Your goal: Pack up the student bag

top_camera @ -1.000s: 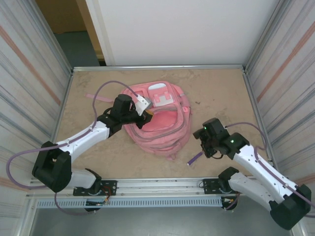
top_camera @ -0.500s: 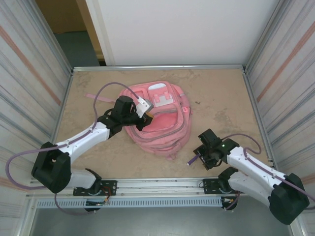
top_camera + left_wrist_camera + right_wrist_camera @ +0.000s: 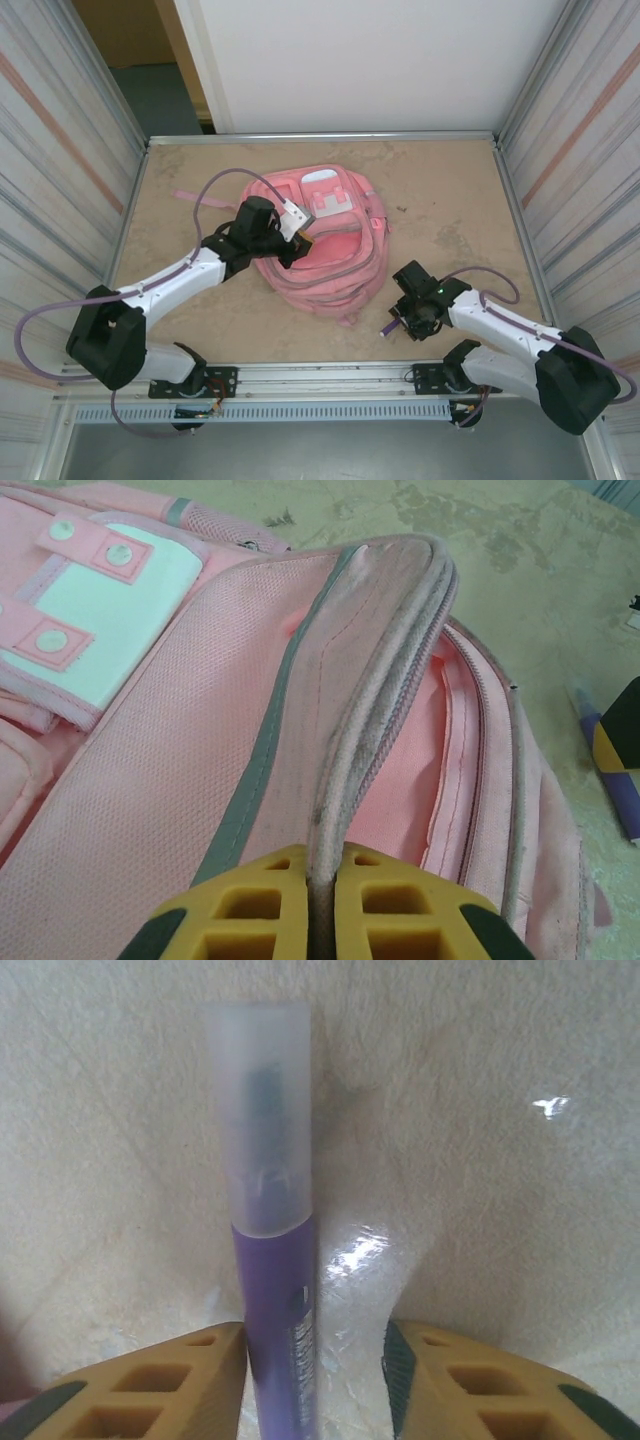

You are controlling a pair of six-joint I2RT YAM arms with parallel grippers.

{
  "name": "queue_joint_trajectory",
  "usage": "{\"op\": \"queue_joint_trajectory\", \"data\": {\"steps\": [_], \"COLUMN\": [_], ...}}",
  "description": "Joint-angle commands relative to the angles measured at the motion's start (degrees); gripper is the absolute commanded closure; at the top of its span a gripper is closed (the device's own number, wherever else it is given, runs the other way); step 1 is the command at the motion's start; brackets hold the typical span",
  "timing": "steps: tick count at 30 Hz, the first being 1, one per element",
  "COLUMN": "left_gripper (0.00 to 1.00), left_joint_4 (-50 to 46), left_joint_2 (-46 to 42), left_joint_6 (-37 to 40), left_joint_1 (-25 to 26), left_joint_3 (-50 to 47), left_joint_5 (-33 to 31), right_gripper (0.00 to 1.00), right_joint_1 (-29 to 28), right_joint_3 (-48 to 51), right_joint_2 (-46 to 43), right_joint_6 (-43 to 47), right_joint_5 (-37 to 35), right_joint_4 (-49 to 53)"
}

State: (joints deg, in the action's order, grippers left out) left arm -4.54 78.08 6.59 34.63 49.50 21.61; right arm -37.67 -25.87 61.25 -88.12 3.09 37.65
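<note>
The large pink fabric backpack [image 3: 330,265] lies flat on the beige stone-patterned table [image 3: 450,190], a little left of the middle. Its white-and-pink patch pocket [image 3: 328,200] is at the far end, and a flat pink strap [image 3: 195,198] trails out to the far left. The left gripper [image 3: 300,238] sits over the backpack's left half, jaws pressed together on the raised rim of the open flap [image 3: 380,710]. The purple plastic marker with a clear cap [image 3: 391,322] lies on the table right of and nearer than the backpack, near its near right corner but apart from it. The right gripper [image 3: 408,318] straddles the marker's barrel, one finger touching it and the other just apart.
</note>
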Motion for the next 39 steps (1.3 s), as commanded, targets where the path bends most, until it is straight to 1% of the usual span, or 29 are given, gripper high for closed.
{"op": "queue_joint_trajectory", "data": {"steps": [1,4,7,10,13,17,19,25,28,31,32,33,34,36,37,39], "left_gripper": [1.0,1.0,1.0,1.0,0.99,1.0,1.0,0.99,0.99,1.0,1.0,1.0,1.0,1.0,1.0,1.0], "left_joint_4": [-1.81,-2.42,-2.51,-2.97,-1.3,-1.28,-0.01,0.71,0.93,2.12,3.58,5.2,6.6,7.09,6.72,6.06], "left_joint_2": [-0.06,-0.93,-1.51,-2.33,-2.94,-4.08,-4.87,-5.67,-5.86,-6.85,-7.27,-7.7,-8.14,-8.66,-8.82,-8.62], "left_joint_6": [-0.96,-0.99,-1.1,-1.8,-2.94,-4.46,-5.1,-6.91,-7.53,-9.74,-10.75,-11.84,-12.7,-13.63,-13.55,-13.17], "left_joint_1": [0.39,0.48,0.48,0.53,0.53,0.54,0.56,0.59,0.6,0.09,-0.39,-0.96,-1.4,-1.85,-1.94,-1.98], "left_joint_3": [1.89,1.93,2.27,2.63,2.27,3.06,3.2,4.37,4.45,4.22,3.75,3.06,2.56,2.27,2.32,2.2], "left_joint_5": [-0.65,-1.38,-0.76,-0.42,0.95,1.85,2.43,4.91,5.17,6.16,6.87,7.64,8.07,8.29,8.36,8.33], "right_gripper": [0.71,0.81,0.86,0.87,0.87,0.87,0.87,0.87,0.87,0.86,0.85,0.8,0.72,0.49,0.46,0.46], "right_joint_1": [-1.34,-1.46,-2.6,-2.98,-3.45,-3.87,-4.04,-4.59,-5.26,-7.1,-7.35,-7.56,-7.74,-8.14,-8.29,-8.63], "right_joint_3": [2.83,2.0,0.2,-1.82,-5.43,-10.44,-14.7,-27.23,-29.57,-28.88,-29.46,-30.69,-31.98,-31.63,-30.54,-28.58], "right_joint_2": [3.53,3.45,0.97,-2.63,-5.66,-6.2,-4.22,8.14,13.34,16.33,17.39,18.72,19.96,21.06,20.88,19.31], "right_joint_6": [-1.46,-1.71,-2.61,-3.73,-4.14,-5.65,-5.31,-1.79,-5.59,-11.93,-12.36,-12.35,-12.18,-13.25,-14.33,-14.06], "right_joint_5": [-0.56,-0.08,-1.99,-2.49,-3.49,-2.25,-1.37,-0.54,0.61,-1.55,-1.45,-1.19,-1.12,-1.57,-2.19,-3.8], "right_joint_4": [-6.45,-6.52,-4.1,-3.27,-2.48,-7.38,-9.85,-16.24,-22.55,-28.81,-29.79,-29.47,-28.93,-30.2,-31.8,-34.03]}}
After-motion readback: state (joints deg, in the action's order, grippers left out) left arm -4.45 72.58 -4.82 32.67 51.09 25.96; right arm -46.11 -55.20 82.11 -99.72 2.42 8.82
